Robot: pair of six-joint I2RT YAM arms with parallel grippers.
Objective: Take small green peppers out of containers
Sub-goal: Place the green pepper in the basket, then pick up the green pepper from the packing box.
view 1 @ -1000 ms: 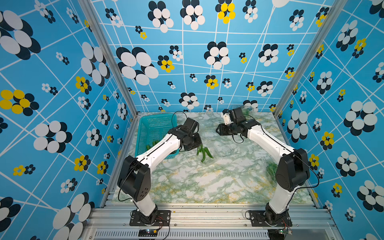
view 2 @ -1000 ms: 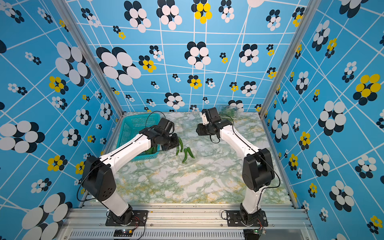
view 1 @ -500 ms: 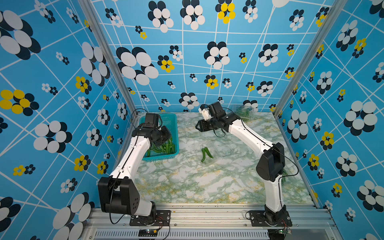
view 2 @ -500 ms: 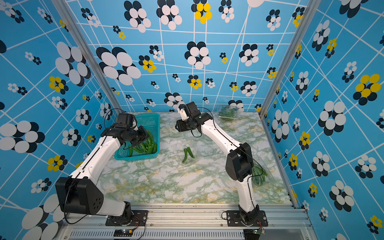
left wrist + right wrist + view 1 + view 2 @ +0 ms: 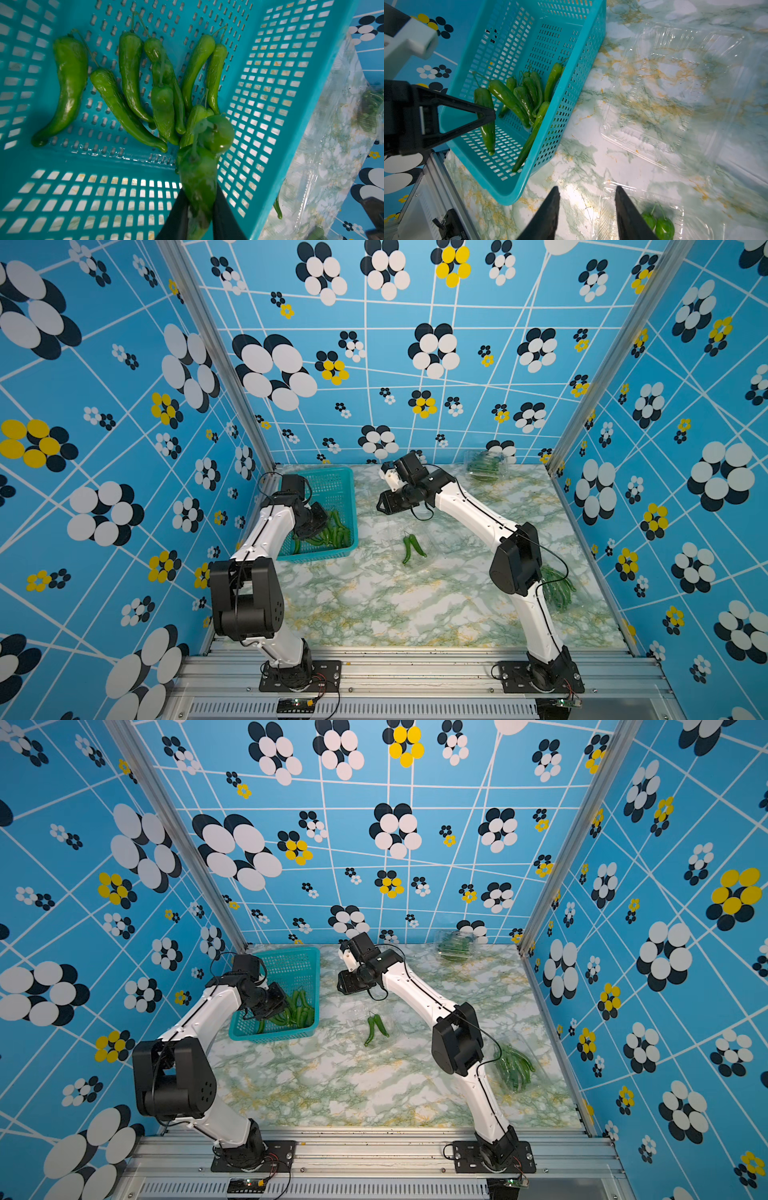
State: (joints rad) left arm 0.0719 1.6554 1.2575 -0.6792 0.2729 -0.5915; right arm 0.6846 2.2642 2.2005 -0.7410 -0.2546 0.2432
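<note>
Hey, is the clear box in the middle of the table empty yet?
Not yet. Two peppers lie in the open middle box, seen in both top views and the right wrist view.

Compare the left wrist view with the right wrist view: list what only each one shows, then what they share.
Left wrist only: two peppers seen up close, held in the left pincer, and a blurred far container with green inside.
Right wrist only: the right pincer, open and empty, and the stem ends of two peppers in clear plastic beside it.
Both: the teal basket, loose peppers lying in it, and clear plastic on the marble beside it.
</note>
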